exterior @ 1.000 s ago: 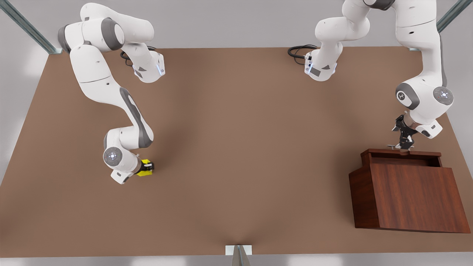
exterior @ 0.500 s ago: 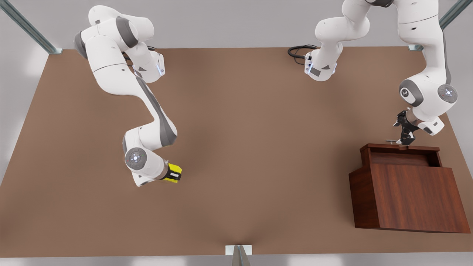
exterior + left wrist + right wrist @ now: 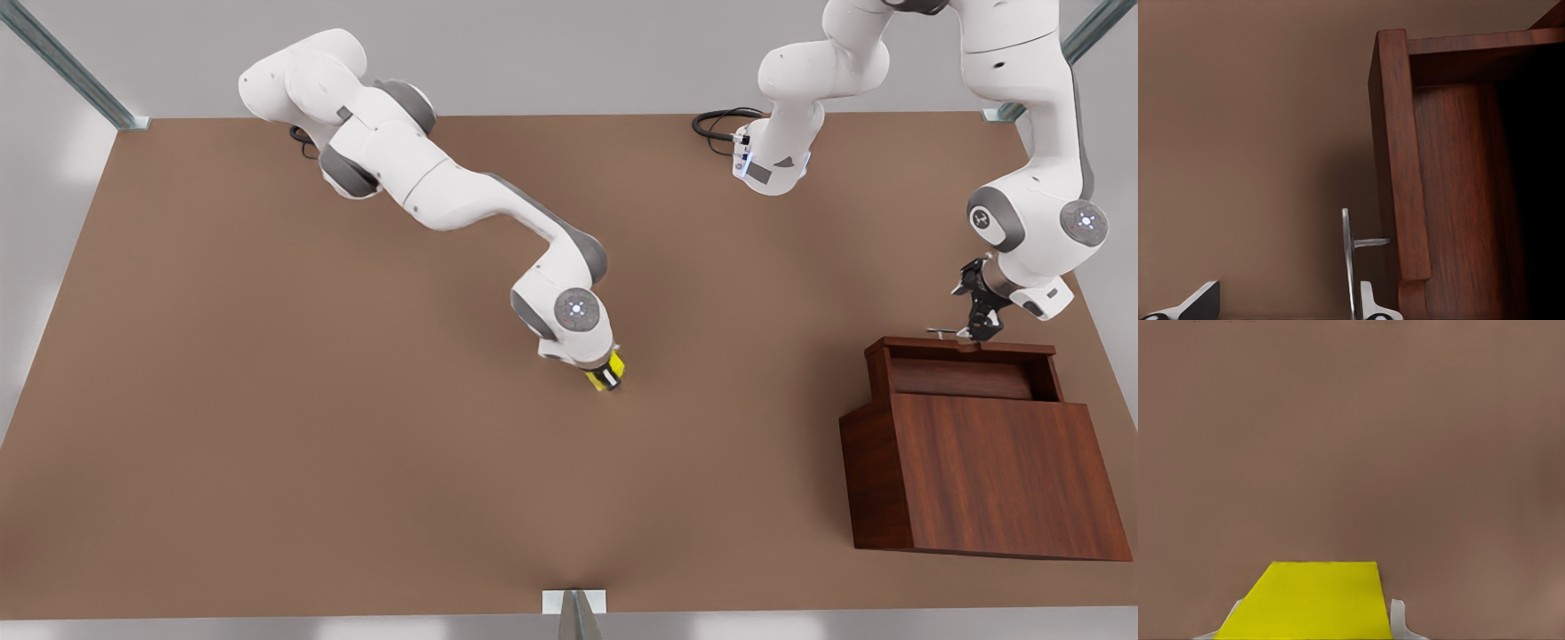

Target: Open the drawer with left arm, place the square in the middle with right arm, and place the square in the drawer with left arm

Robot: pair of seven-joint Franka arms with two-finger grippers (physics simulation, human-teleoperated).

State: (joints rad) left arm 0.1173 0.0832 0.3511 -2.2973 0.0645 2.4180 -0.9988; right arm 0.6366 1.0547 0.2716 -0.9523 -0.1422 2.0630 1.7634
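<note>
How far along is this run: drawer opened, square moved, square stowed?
Done: the drawer is pulled out, with the left gripper at its handle. In hand: the right gripper holds the square over mid-table. Left: set it down, then the left arm stows it.

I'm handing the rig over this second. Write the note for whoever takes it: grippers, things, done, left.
Right gripper: shut on the square, over the middle of the table.
Left gripper: at the drawer by its handle, fingers open.
Done: drawer stands pulled out of the cabinet; square grasped.
Left: right arm sets the square down and lets go; left arm picks it up and places it in the drawer.
</note>
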